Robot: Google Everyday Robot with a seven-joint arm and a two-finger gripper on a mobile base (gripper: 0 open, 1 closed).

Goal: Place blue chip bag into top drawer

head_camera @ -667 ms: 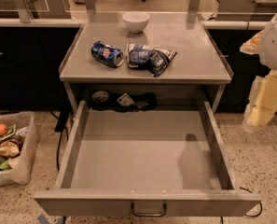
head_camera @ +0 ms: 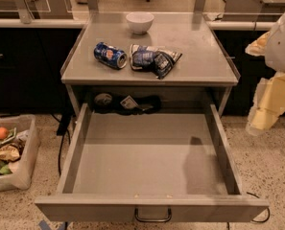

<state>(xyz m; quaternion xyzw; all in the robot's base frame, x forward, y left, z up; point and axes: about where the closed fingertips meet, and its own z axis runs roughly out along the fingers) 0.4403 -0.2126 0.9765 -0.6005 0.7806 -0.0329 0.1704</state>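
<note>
The blue chip bag (head_camera: 154, 59) lies crumpled on the grey tabletop, right next to a blue soda can (head_camera: 110, 55) on its side. The top drawer (head_camera: 147, 157) stands pulled wide open below the tabletop, its flat bottom bare, with a loop handle (head_camera: 153, 216) on its front. My gripper (head_camera: 263, 119) is on the pale arm at the right edge of the view, to the right of the drawer and well away from the bag. It holds nothing that I can see.
A white bowl (head_camera: 139, 22) stands at the back of the tabletop (head_camera: 195, 56). Dark items (head_camera: 125, 103) lie at the drawer's rear under the tabletop. A clear bin (head_camera: 7, 152) of mixed objects sits on the floor at left. Dark counters run behind.
The view has not shifted. The bag, the can, the bowl and the drawer have not moved, and the arm stays at the right edge.
</note>
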